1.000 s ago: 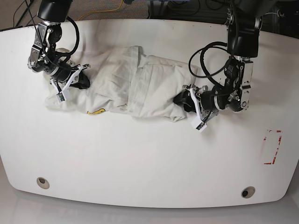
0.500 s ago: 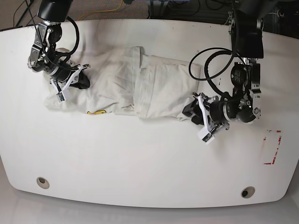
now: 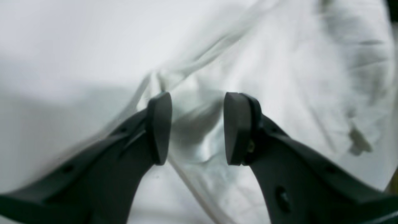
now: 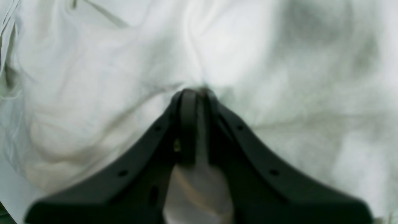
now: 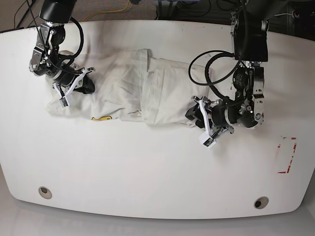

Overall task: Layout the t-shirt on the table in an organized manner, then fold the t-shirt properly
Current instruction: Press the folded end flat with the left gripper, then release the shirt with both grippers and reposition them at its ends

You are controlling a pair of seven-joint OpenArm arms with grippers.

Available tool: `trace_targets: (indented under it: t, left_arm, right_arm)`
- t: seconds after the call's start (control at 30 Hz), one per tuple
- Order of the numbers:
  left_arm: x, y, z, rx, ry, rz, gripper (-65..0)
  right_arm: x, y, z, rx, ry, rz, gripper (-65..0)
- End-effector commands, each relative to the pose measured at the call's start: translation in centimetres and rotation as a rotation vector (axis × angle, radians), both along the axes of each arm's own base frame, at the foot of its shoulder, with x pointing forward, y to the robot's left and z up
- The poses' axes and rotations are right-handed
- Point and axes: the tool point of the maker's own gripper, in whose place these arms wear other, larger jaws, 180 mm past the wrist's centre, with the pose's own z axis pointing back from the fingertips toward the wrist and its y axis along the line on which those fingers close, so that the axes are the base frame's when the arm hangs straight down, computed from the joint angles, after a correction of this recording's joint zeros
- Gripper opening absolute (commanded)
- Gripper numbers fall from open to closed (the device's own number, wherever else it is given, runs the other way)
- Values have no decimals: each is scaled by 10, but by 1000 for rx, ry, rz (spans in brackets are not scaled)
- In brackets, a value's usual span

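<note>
The white t-shirt (image 5: 147, 91) lies crumpled in a long bunch across the back half of the table (image 5: 147, 167). A bit of yellow print (image 5: 102, 118) shows at its front edge. My right gripper (image 5: 86, 84) is at the shirt's left end; in the right wrist view this gripper (image 4: 194, 93) is shut, pinching a fold of the t-shirt (image 4: 233, 56). My left gripper (image 5: 193, 114) is moving above the shirt's right end. In the left wrist view it (image 3: 197, 127) stands open, its pads (image 3: 160, 127) apart, with wrinkled t-shirt fabric (image 3: 279, 77) just beyond them.
A red tape rectangle (image 5: 287, 155) marks the table's right side. Two grey grommet holes (image 5: 45, 191) (image 5: 261, 202) sit near the front edge. Cables run along the floor behind the back edge.
My left arm swung out to the right and front, then came back left to the shirt's right end. The shirt's right side has shifted slightly. The right arm has not moved.
</note>
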Motion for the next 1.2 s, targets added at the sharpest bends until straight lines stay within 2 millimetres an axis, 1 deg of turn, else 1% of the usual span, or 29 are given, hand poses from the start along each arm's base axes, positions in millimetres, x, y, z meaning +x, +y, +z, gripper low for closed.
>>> trace_targets:
  t: [0.0, 0.03, 0.13, 0.2, 0.27, 0.33, 0.37, 0.4, 0.5, 0.53, 0.57, 0.6, 0.67, 0.73, 0.8, 0.83, 0.87, 0.9, 0.97, 1.0, 1.03, 1.07, 1.1, 1.13, 1.17]
  left_arm:
    - [8, -2, -3, -32, -6, 13, -392]
    - [7, 0, -11, -39, 13, 25, -392]
    - [6, 6, -23, -55, 43, 48, -392]
    - [5, 7, -25, -62, 51, 53, -392]
    - [7, 5, -20, -79, 40, 51, -392]
    - [9, 1, -10, -95, 19, 42, -392]
    - [12, -1, 1, -101, -3, 33, -392]
    - [12, -1, 4, -103, -10, 30, -392]
    - [15, -7, 34, -110, -76, -8, -392]
    - [16, -10, 49, -110, -114, -25, -392]
    - [15, -11, 53, -110, -124, -31, -392]
    - [15, -14, 64, -107, -153, -47, -392]
    - [13, -15, 73, -93, -179, -61, -392]
    - [11, -15, 81, -78, -204, -70, -392]
    - [10, -15, 84, -73, -214, -73, -392]
    - [8, -15, 81, -72, -206, -73, -392]
    - [2, -14, 73, -71, -186, -72, -392]
    - [-1, -14, 70, -71, -177, -72, -392]
    - [-9, -13, 62, -71, -156, -68, -392]
    - [-13, -12, 58, -73, -143, -64, -392]
    - [-15, -10, 55, -74, -135, -58, -393]
    - [-19, -7, 51, -72, -122, -51, -393]
    - [-26, 1, 42, -58, -101, -37, -393]
    - [-28, 4, 40, -54, -95, -33, -393]
    - [-32, 11, 34, -47, -81, -24, -393]
  right_arm:
    - [-34, -15, -26, -135, 185, 47, -599]
    - [-30, -15, -22, -138, 171, 49, -599]
    - [-23, -14, -14, -151, 141, 57, -599]
    - [-20, -14, -8, -159, 122, 62, -599]
    - [-16, -13, -2, -169, 103, 68, -599]
    - [-14, -13, 2, -180, 97, 75, -599]
    - [-13, -14, 5, -189, 96, 81, -599]
    - [-13, -14, 6, -193, 95, 83, -599]
    - [-7, -16, 19, -224, 69, 91, -599]
    - [-2, -19, 30, -243, 40, 87, -599]
    - [-1, -20, 33, -249, 32, 86, -599]
    - [1, -22, 41, -266, 14, 82, -596]
    - [2, -21, 49, -276, 0, 78, -595]
    - [3, -25, 60, -298, -15, 61, -593]
    - [5, -29, 72, -320, -33, 43, -580]
    - [7, -33, 79, -335, -46, 32, -563]
    - [8, -37, 87, -352, -56, 19, -534]
    - [8, -40, 90, -365, -57, 13, -512]
    - [6, -48, 98, -391, -53, -7, -445]
    - [4, -55, 102, -407, -48, -24, -396]
    - [3, -58, 105, -411, -48, -36, -368]
    - [2, -62, 108, -410, -49, -50, -335]
    - [1, -66, 113, -398, -57, -73, -282]
    - [1, -67, 115, -390, -61, -82, -266]
    - [0, -72, 119, -363, -73, -112, -216]
